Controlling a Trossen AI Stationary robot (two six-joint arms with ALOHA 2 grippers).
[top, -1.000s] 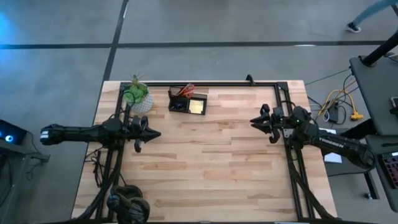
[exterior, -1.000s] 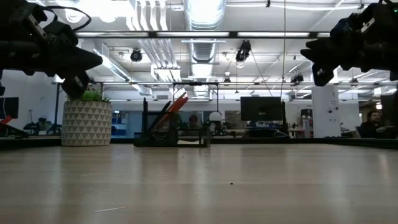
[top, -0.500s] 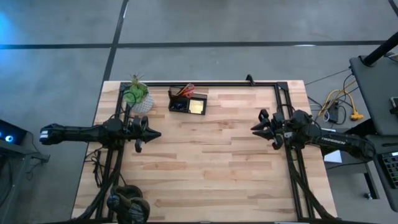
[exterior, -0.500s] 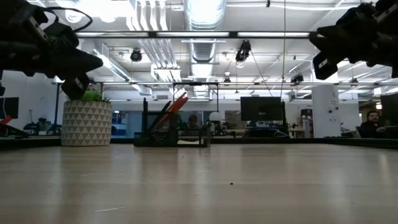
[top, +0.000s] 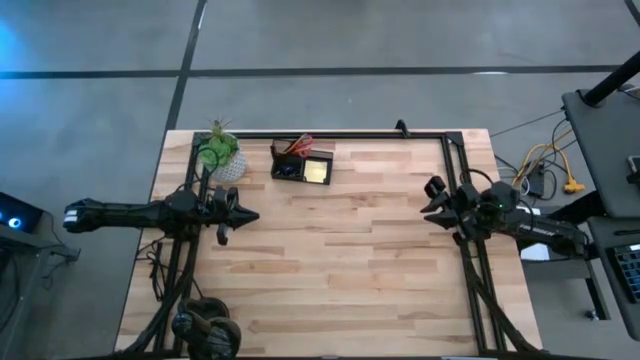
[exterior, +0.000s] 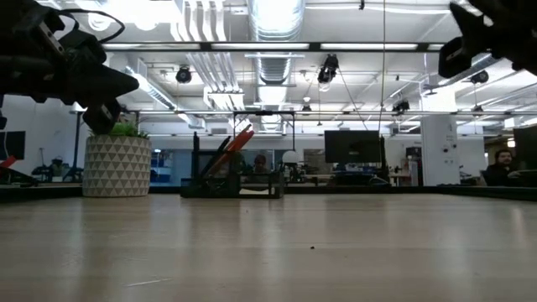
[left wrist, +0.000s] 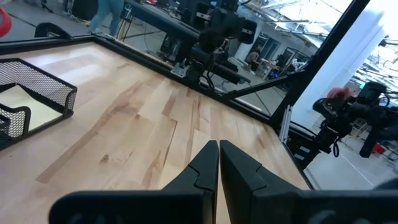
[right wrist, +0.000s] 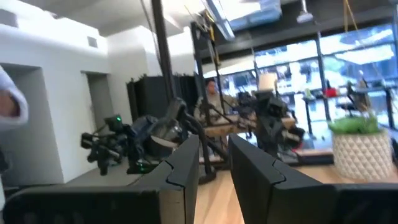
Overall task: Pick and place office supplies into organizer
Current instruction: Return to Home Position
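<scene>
Since a second ago our right gripper (top: 430,200) has drawn back toward the table's (top: 350,270) right edge; the left gripper (top: 248,214) has not shifted. From above we see the organizer (top: 302,166) at the far edge beside the plant (top: 222,155), holding scissors (top: 300,146) and the pad (top: 318,171), well apart from both arms.

At table height the pad is hidden. The scissors (exterior: 239,138) lean up out of the organizer (exterior: 233,186).

Our left wrist shows its fingers (left wrist: 202,171) pressed together, empty, with the organizer's mesh wall (left wrist: 43,87) near.

Our right wrist shows its fingers (right wrist: 180,168) slightly apart, empty.
</scene>
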